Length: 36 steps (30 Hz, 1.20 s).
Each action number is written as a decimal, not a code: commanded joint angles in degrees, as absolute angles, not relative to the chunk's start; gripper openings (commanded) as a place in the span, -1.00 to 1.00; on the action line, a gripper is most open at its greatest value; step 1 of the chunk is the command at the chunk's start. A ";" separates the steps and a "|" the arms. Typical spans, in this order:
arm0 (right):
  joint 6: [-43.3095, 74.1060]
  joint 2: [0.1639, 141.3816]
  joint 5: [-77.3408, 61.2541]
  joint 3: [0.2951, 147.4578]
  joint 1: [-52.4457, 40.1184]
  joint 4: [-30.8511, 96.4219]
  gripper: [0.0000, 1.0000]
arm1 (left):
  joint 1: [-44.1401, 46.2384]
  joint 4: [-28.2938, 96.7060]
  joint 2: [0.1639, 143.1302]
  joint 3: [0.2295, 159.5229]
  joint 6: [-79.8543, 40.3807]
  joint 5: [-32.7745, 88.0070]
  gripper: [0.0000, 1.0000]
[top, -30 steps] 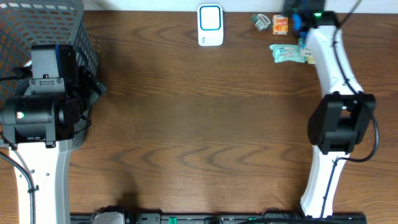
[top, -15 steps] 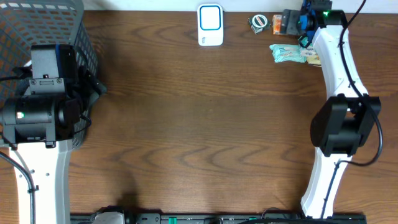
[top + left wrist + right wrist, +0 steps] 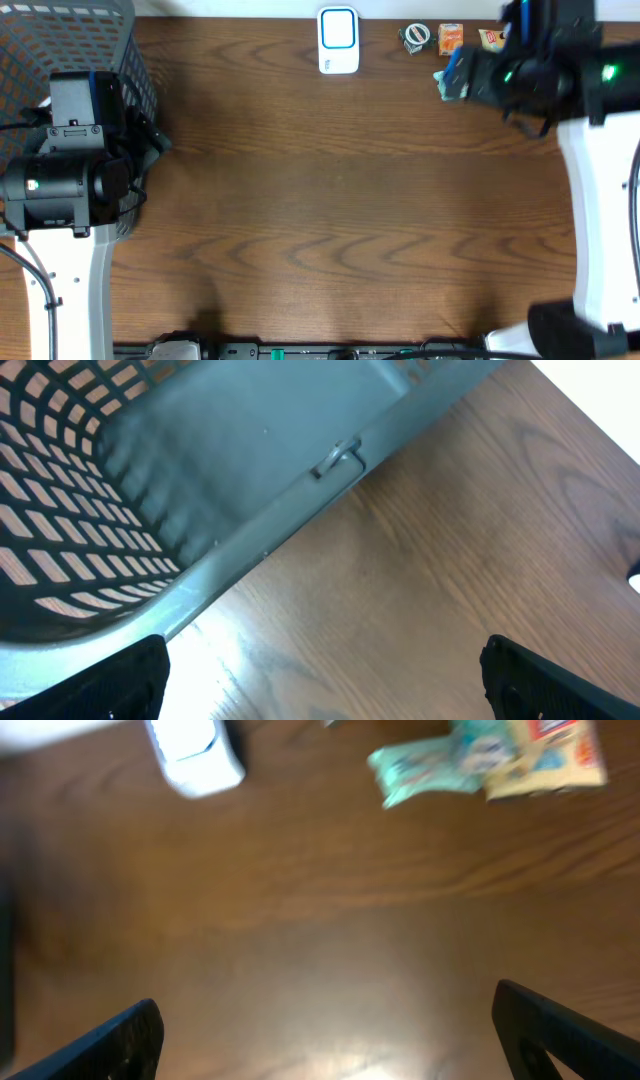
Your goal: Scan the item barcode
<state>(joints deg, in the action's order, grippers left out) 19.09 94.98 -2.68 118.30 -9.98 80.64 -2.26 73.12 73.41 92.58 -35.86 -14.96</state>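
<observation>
The white barcode scanner (image 3: 338,40) stands at the table's back edge; it also shows blurred in the right wrist view (image 3: 195,760). Right of it lie a small silver item (image 3: 416,37), an orange box (image 3: 451,38) and a green packet (image 3: 430,765) beside a yellow-orange packet (image 3: 545,760). My right arm (image 3: 520,75) is motion-blurred over the green packet, partly hiding it. The right gripper (image 3: 340,1050) is open above bare wood, holding nothing. My left gripper (image 3: 330,690) is open and empty next to the grey basket (image 3: 200,510).
The grey mesh basket (image 3: 60,40) fills the back left corner, with the left arm (image 3: 70,150) against its front wall. The yellow-orange packet (image 3: 490,40) lies at the back edge near the right arm.
The right gripper has opened wide. The right arm has swung away from the back right corner and now reaches leftward over the green packet. The left arm has not moved.
</observation>
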 commanded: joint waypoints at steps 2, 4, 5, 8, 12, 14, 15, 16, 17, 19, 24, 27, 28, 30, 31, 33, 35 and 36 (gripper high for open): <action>20.14 82.83 3.66 108.29 -18.35 80.95 0.99 | -2.68 73.30 73.41 92.90 -36.10 -15.51 0.96; 20.14 78.30 5.26 104.03 -21.61 82.59 0.98 | -2.68 73.30 73.41 92.90 -36.10 -15.51 0.95; 20.14 76.36 5.23 102.08 -23.00 83.70 0.98 | -2.68 73.30 73.41 92.90 -36.10 -15.51 0.95; 20.16 72.18 2.00 98.19 -26.02 87.29 0.98 | -2.68 73.30 73.41 92.90 -36.10 -15.53 0.95; 20.16 69.10 -1.54 96.09 -27.53 91.18 0.99 | -2.68 73.30 73.41 92.90 -36.10 -15.51 0.95; 20.14 68.60 -1.72 96.09 -27.53 92.36 0.99 | -2.68 73.30 73.41 92.90 -36.10 -15.51 0.96; 20.12 68.51 -1.65 96.09 -27.53 92.47 0.98 | -2.68 73.28 73.41 92.90 -36.10 -15.53 0.95; 20.14 68.51 -1.67 96.09 -27.53 92.42 0.99 | -2.68 73.30 73.41 92.90 -36.10 -15.53 0.96; 20.14 68.53 -1.67 96.09 -27.53 92.42 0.98 | -2.68 73.30 73.41 92.90 -36.10 -15.51 0.96; 20.12 68.58 -1.67 96.09 -27.53 92.40 0.98 | -2.68 73.30 73.41 92.90 -36.10 -15.53 0.96; 20.12 68.58 -1.67 96.09 -27.53 92.42 0.99 | -2.68 73.28 73.41 92.90 -36.10 -15.51 0.96; 19.44 68.58 0.93 96.09 -27.53 92.29 0.98 | -2.68 73.30 73.41 92.90 -36.10 -15.51 0.95; 19.44 68.58 1.43 96.01 -27.53 92.29 0.99 | -2.68 73.30 73.41 92.90 -36.10 -15.53 0.96; 17.43 68.73 1.63 94.91 -27.33 91.85 0.99 | -2.68 73.30 73.41 92.90 -36.10 -15.53 0.95; 16.62 68.38 1.61 93.91 -27.05 90.78 0.99 | -2.68 73.30 73.41 92.90 -36.10 -15.51 0.96; 15.20 66.72 1.58 90.28 -25.98 86.56 0.99 | -2.68 73.30 73.41 92.90 -36.10 -15.53 0.95; 13.82 64.40 1.58 85.30 -24.29 80.62 0.98 | -2.68 73.30 73.41 92.90 -36.10 -15.53 0.96; 13.13 62.98 1.43 82.46 -23.09 77.38 0.98 | -2.68 73.30 73.41 92.90 -36.10 -15.51 0.95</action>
<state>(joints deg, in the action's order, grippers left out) 16.71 66.65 0.43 88.88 -25.87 82.63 -2.26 73.17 73.41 92.60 -35.86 -14.94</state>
